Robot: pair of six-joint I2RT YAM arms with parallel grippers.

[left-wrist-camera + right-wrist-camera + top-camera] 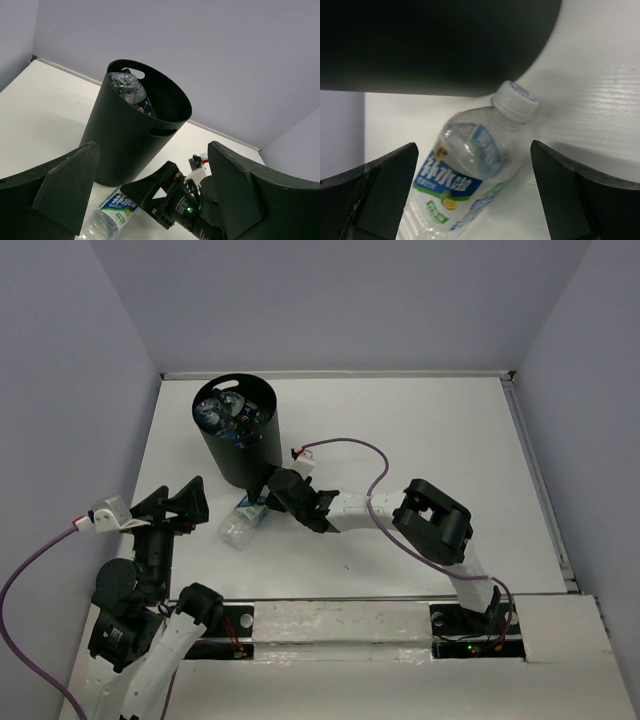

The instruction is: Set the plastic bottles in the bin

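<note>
Left gripper (177,502) spread wide and empty; right gripper (262,496) open astride a lying bottle.
The left gripper hovers at the left of the white table (420,430), facing the black bin (243,455). The bin stands upright with several bottles (228,412) inside. Against its near base a clear water bottle with a blue-and-green label (240,524) lies on its side, white cap just beside the bin's wall. The right gripper's fingers (375,190) flank this bottle with gaps either side, gripping nothing.

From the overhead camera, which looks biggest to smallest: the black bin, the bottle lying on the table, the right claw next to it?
1. Black bin, clearly largest.
2-3. Right gripper and lying bottle look about alike; the gripper overlaps the bottle's end, so no firm ranking.
</note>
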